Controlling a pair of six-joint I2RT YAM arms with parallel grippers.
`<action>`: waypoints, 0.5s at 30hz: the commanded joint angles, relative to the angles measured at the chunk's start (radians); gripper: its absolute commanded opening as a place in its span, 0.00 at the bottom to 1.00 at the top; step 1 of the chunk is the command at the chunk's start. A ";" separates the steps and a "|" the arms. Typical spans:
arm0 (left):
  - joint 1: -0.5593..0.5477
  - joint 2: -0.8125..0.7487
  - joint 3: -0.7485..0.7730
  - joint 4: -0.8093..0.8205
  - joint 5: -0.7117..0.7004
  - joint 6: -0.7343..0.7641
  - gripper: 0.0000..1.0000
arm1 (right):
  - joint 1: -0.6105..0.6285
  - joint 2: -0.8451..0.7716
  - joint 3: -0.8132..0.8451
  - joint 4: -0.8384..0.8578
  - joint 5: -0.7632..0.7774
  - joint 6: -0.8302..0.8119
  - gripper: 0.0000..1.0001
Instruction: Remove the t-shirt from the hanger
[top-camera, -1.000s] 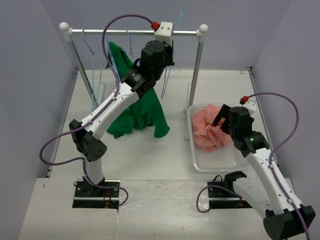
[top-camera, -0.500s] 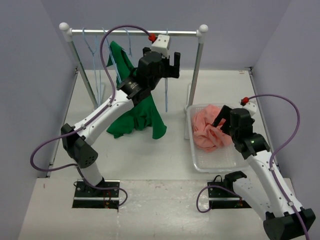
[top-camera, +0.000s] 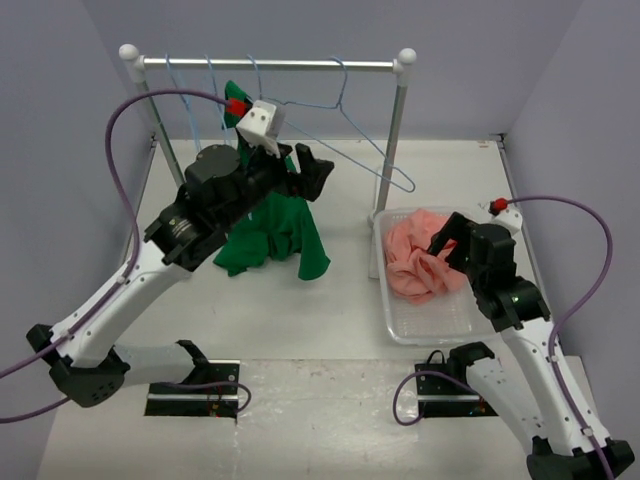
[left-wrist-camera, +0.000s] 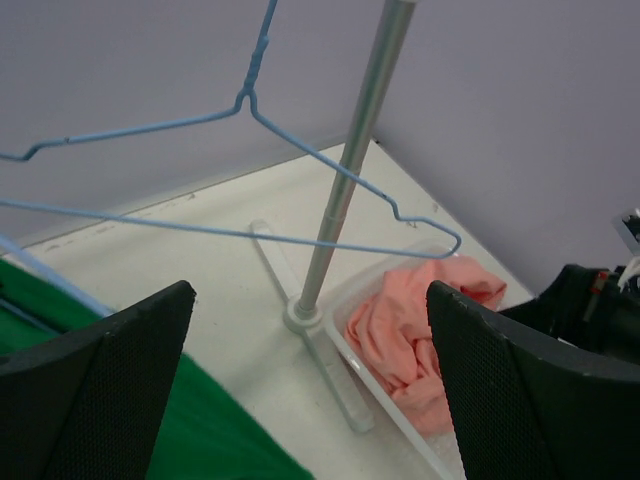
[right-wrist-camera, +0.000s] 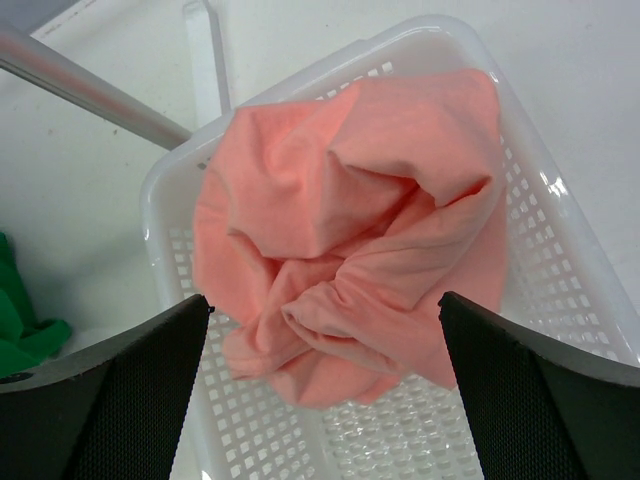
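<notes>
Top view: a grey metal rail (top-camera: 300, 65) on two posts stands across the far side of the white desk (top-camera: 330, 300). One light-blue wire hanger (top-camera: 345, 100) hooks over the rail right of centre, bare and swung askew, its long lower wire slanting down toward the right post. Several like hangers sit at the rail's left end, and a dark green t-shirt (top-camera: 275, 230) drapes down from there, its hem gathered on the desk. The salmon-pink t-shirt (top-camera: 420, 255) lies crumpled in a white perforated basket (top-camera: 380, 290) at the right of the desk, well apart from the hanger. The left pincer (top-camera: 305, 172) hangs in front of the green t-shirt, below the hanger's left part; the right pincer (top-camera: 450, 245) hovers over the basket. Left wrist view: both black fingers (left-wrist-camera: 100, 390) stand wide apart with nothing between them — open and empty; the hanger hangs ahead of them, not touching, with the right post and the pink t-shirt in its basket beyond. Right wrist view: the fingers (right-wrist-camera: 110, 400) are likewise spread wide and empty, directly above the bunched t-shirt, which fills the farther half of the basket — a corner of green cloth shows at the left edge.
</notes>
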 joint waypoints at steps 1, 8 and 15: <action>-0.002 -0.119 -0.097 -0.122 0.011 -0.052 1.00 | -0.004 -0.031 0.016 -0.002 0.019 -0.020 0.99; -0.002 -0.313 -0.281 -0.312 -0.237 -0.138 1.00 | -0.002 -0.053 0.030 -0.066 0.068 0.041 0.99; -0.002 -0.449 -0.416 -0.296 -0.265 -0.178 1.00 | -0.001 -0.087 -0.001 -0.085 0.061 0.099 0.99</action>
